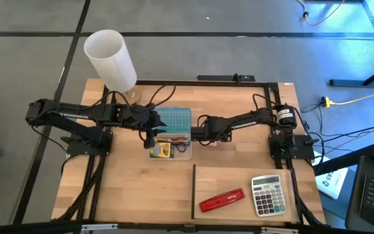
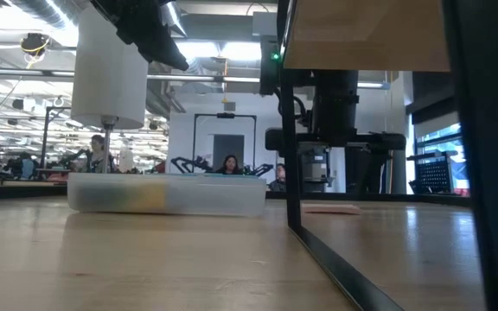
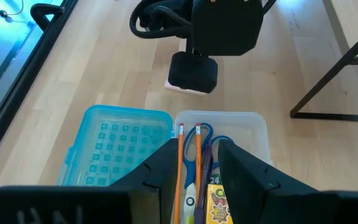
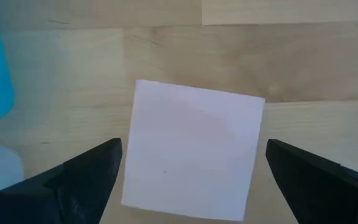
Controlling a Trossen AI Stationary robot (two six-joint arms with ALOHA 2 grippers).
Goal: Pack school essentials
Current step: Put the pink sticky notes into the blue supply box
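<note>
So it looks like the sticky-note step is in hand: the right gripper (image 4: 191,168) hangs right above the pale pink square sticky-note pad (image 4: 191,149), fingers spread as wide as they go, one either side of it and nothing held. The pad lies flat on the light wooden table (image 1: 141,188), just beside the clear plastic pencil box (image 3: 253,134) with its blue studded lid (image 3: 120,149) flipped open. Next move, I'd guess, is straight down to pinch the pad by its edges, which could be fiddly since it's so flat. The left gripper (image 3: 197,168) sits over the box with its fingers fairly narrow; I can't tell if they're actually holding anything. Inside are thin orange pencils (image 3: 180,162), blue-handled scissors (image 3: 202,140) and the yellow-green crayon box (image 3: 217,202).
</note>
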